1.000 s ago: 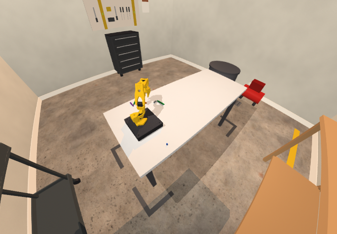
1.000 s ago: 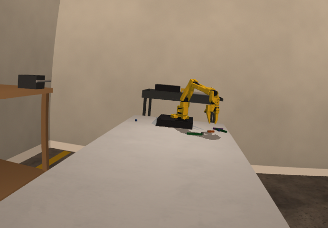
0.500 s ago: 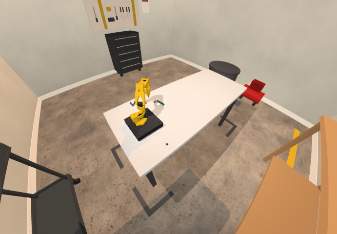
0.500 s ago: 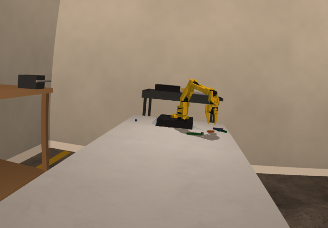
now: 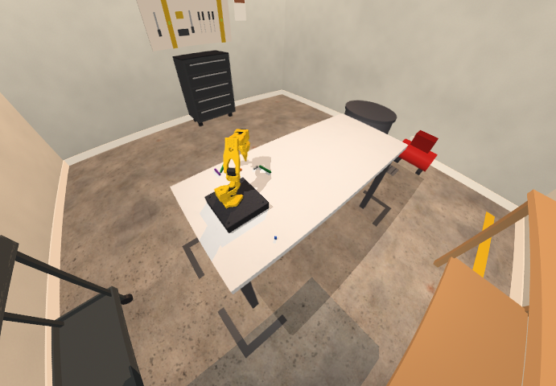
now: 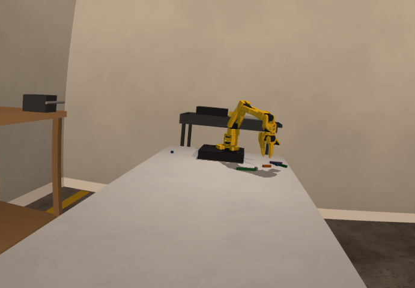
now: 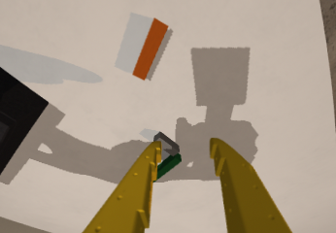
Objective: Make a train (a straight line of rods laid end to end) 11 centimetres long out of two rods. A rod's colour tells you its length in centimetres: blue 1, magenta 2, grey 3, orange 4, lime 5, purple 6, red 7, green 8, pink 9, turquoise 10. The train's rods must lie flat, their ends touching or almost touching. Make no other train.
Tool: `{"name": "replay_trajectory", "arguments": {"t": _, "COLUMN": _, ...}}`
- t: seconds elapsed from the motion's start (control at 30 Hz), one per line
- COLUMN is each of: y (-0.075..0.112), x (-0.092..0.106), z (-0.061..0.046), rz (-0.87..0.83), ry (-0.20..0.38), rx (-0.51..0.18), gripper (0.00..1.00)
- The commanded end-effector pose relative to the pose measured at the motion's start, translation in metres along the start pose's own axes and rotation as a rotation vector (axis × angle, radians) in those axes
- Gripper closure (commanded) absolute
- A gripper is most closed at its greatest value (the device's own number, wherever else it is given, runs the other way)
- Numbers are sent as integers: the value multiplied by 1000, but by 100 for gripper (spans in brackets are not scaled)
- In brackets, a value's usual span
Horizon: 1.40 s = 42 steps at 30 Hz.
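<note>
Wrist: orange rod (image 7: 150,49) slants, long axis pointing toward upper right.

The tabletop (image 5: 315,168) (image 6: 194,217) (image 7: 273,29) looks smooth and matt, like a painted or laminate board. The arm (image 5: 231,154) (image 6: 236,115) and its pincer (image 6: 266,150) (image 7: 184,146) have the look of yellow plastic, with a low sheen. The arm's base (image 5: 260,203) (image 6: 219,155) looks dark and matt. The orange rod (image 6: 266,165) (image 7: 151,49) appears flat-faced, smooth and matt. 1 shelf unit (image 5: 533,254) (image 6: 57,170) resembles smooth wood. The floor (image 5: 142,218) (image 6: 384,258) looks like mottled, rough concrete; the 5 drawer handles (image 5: 207,63) look like pale metal.
</note>
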<state>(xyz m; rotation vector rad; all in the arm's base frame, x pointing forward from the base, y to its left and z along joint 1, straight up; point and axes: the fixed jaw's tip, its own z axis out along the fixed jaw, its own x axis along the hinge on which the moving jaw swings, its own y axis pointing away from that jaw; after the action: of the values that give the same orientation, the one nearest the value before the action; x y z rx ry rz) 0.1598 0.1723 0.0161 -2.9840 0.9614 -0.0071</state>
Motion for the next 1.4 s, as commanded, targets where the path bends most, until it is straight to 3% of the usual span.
{"name": "replay_trajectory", "arguments": {"t": 0.0, "y": 1, "x": 2, "z": 2, "rz": 141, "ry": -3, "rx": -21, "gripper": 82}}
{"name": "replay_trajectory", "arguments": {"t": 0.1, "y": 1, "x": 4, "z": 2, "rz": 271, "ry": -1, "rx": -21, "gripper": 82}}
{"name": "replay_trajectory", "arguments": {"t": 0.2, "y": 1, "x": 4, "z": 2, "rz": 284, "ry": -1, "rx": -21, "gripper": 82}}
{"name": "replay_trajectory", "arguments": {"t": 0.6, "y": -1, "x": 9, "z": 2, "rz": 743, "ry": 3, "rx": -22, "gripper": 82}}
{"name": "replay_trajectory", "arguments": {"t": 0.73, "y": -1, "x": 10, "z": 2, "rz": 793, "ry": 4, "rx": -22, "gripper": 82}}
{"name": "replay_trajectory", "arguments": {"t": 1.1, "y": -4, "x": 16, "z": 3, "rz": 1215, "ry": 8, "rx": -21, "gripper": 82}}
{"name": "replay_trajectory", "arguments": {"t": 1.37, "y": -5, "x": 19, "z": 3, "rz": 1408, "ry": 10, "rx": -21, "gripper": 82}}
